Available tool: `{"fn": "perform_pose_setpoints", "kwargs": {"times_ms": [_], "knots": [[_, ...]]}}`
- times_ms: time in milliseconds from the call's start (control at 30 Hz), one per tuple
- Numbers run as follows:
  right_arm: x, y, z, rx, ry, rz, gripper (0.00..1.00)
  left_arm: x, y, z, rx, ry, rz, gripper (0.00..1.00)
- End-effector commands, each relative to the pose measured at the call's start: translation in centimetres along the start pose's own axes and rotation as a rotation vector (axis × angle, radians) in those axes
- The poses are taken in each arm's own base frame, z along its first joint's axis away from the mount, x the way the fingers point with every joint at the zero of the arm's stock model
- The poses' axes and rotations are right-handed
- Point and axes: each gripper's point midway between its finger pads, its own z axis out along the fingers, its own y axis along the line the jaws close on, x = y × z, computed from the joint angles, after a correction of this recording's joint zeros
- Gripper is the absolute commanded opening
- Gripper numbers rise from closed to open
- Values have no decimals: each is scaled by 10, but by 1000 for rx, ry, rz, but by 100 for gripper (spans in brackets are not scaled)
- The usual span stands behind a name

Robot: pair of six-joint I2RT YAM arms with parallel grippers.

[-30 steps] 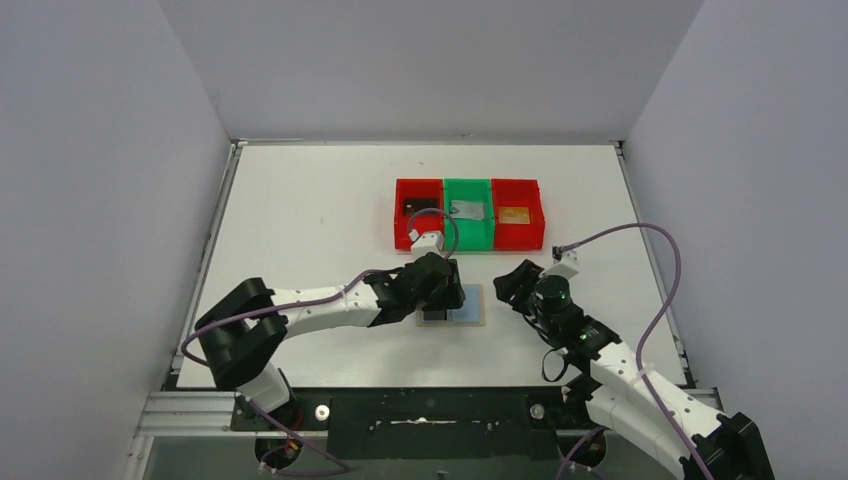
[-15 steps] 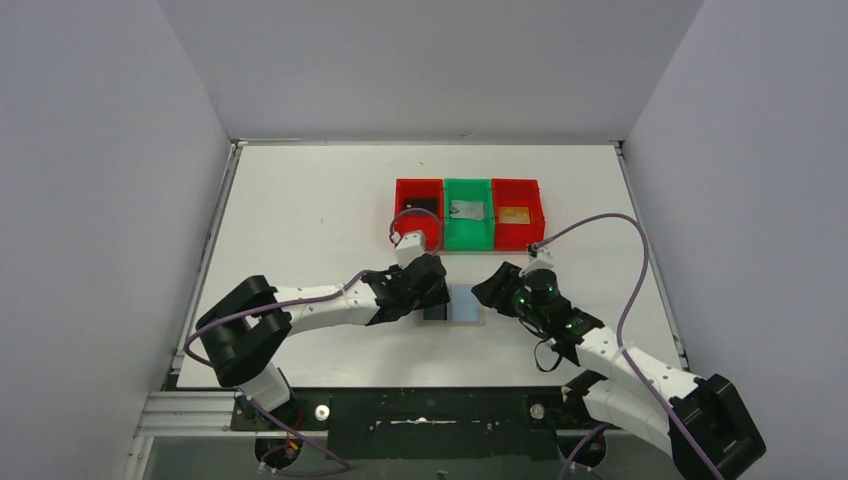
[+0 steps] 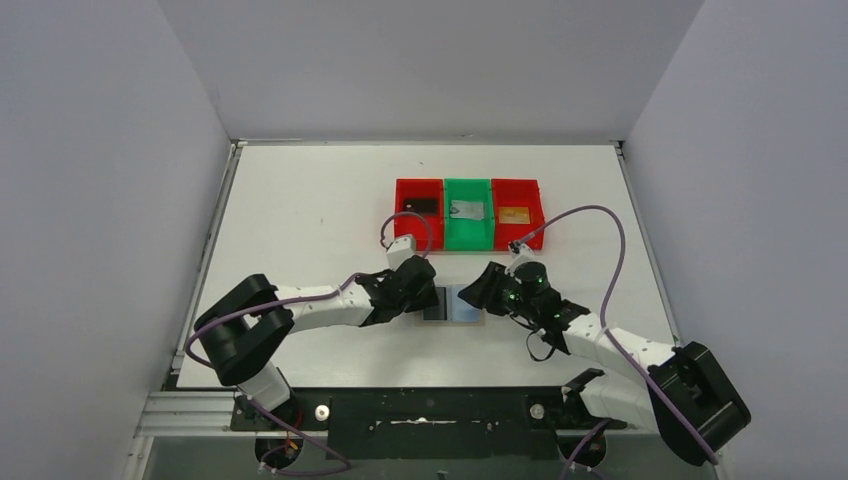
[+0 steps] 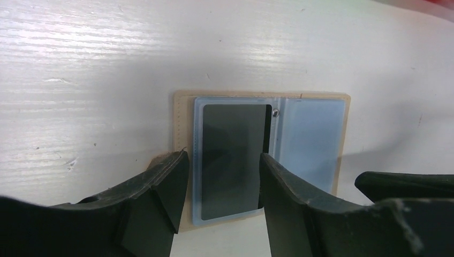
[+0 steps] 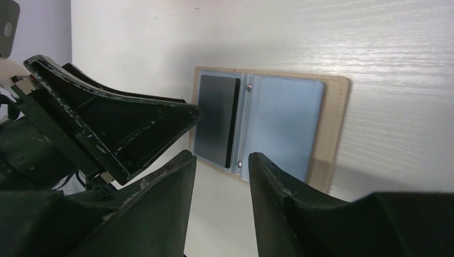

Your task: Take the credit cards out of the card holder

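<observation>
One dark credit card (image 4: 233, 160) sits in the left clear sleeve of the card holder (image 3: 462, 303), which lies opened flat, pale blue lining up, near the middle of the worktop's (image 3: 300, 220) near edge. Its right sleeve looks empty. Three more cards, a black card (image 3: 423, 204), a silver-grey card (image 3: 467, 209) and a gold card (image 3: 515, 214), lie one apiece in the row of bins (image 3: 468, 243) farther toward the far edge. The left claw (image 4: 222, 163) hangs low over the holder's left half, jaws partly open and astride the dark card, gripping nothing. The right claw (image 5: 220, 159) hovers by the right half, jaws likewise part open and empty. The card is probably light, stiff and slick, lying flush in a snug plastic pocket with no face to pinch. The likeliest hold is its edge beside the spine: slide it out sideways, then nip it across its thin faces. The holder looks light and floppy and would likely skid or lift along with the card, so its free half wants pinning.
</observation>
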Motion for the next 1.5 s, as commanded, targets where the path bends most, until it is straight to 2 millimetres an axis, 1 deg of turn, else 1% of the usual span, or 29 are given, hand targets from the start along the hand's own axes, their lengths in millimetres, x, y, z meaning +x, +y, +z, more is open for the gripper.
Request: {"fn": "perform_pose_setpoints", "kwargs": {"times_ms": [0, 100, 400, 500, 667, 733, 867, 1000, 1133, 1233, 1300, 1400, 1467], "knots": [[-17, 35, 6, -123, -18, -5, 41, -13, -20, -5, 98, -29, -49, 47], [-12, 37, 11, -139, 22, 5, 39, -13, -16, -5, 83, -29, -46, 42], [-2, 40, 28, -162, 104, 11, 36, -8, -5, -1, 45, -7, -22, 39], [1, 37, 34, -152, 126, 21, 35, -4, 2, 1, 17, 10, -12, 38], [13, 25, 45, -115, 181, 49, 33, 3, 9, 4, -11, 30, 8, 34], [16, 24, 47, -124, 184, 55, 33, 6, 9, 4, -6, 45, 19, 33], [23, 14, 51, -97, 203, 69, 31, 13, 11, 7, -10, 65, 42, 30], [28, 7, 53, -70, 219, 82, 29, 18, 8, 9, -2, 80, 65, 24], [33, -4, 56, -27, 224, 101, 28, 21, 5, 10, 6, 92, 86, 21], [35, -3, 57, -42, 231, 106, 26, 22, 1, 11, 11, 101, 99, 17], [35, -3, 57, -43, 234, 107, 22, 24, 1, 12, 10, 105, 105, 15], [34, -3, 58, -41, 229, 110, 20, 27, 1, 12, 9, 116, 108, 8], [34, -7, 59, -13, 230, 108, 19, 30, 2, 12, 8, 122, 109, 6]]}}
